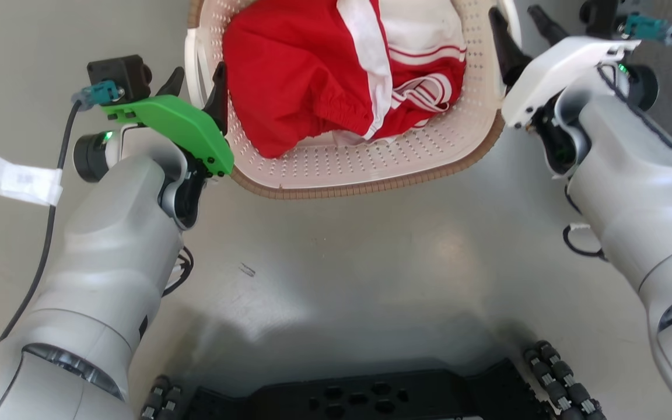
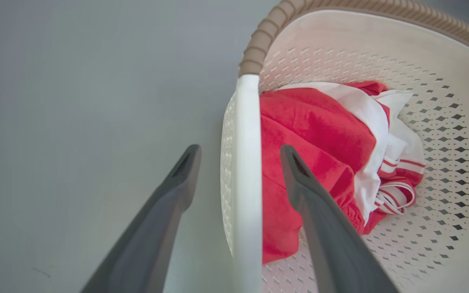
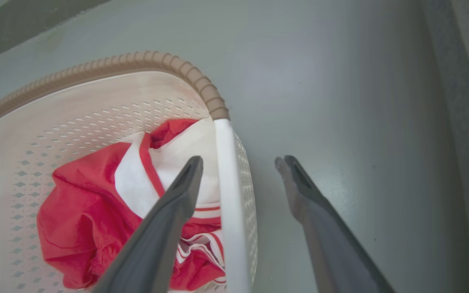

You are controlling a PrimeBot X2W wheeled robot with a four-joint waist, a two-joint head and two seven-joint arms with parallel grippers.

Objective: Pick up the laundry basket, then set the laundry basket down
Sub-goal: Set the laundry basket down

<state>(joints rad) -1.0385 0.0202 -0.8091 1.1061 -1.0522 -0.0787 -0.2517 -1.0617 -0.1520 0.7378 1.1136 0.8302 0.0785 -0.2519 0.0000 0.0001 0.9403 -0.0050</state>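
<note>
Grey floor (image 1: 371,262) is carrying the laundry basket (image 1: 371,169) ahead; left gripper (image 1: 196,81) and right gripper (image 1: 515,17) are holding jaws spread astride its white loop handles (image 2: 244,162). Judged light and stiff; handles are offering best hold

floor (image 1: 371,262): smooth pale grey (faintly glossy) | scuff (image 1: 247,269): small, dark

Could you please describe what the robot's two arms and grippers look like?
The left forearm and right forearm are smooth silver-grey shells. The left gripper carries a bright green cover plate, the right gripper a white cover plate. Each has two long, tapering dark grey fingers, a black camera block with a teal connector and a black cable. A green light glows at each wrist.
</note>
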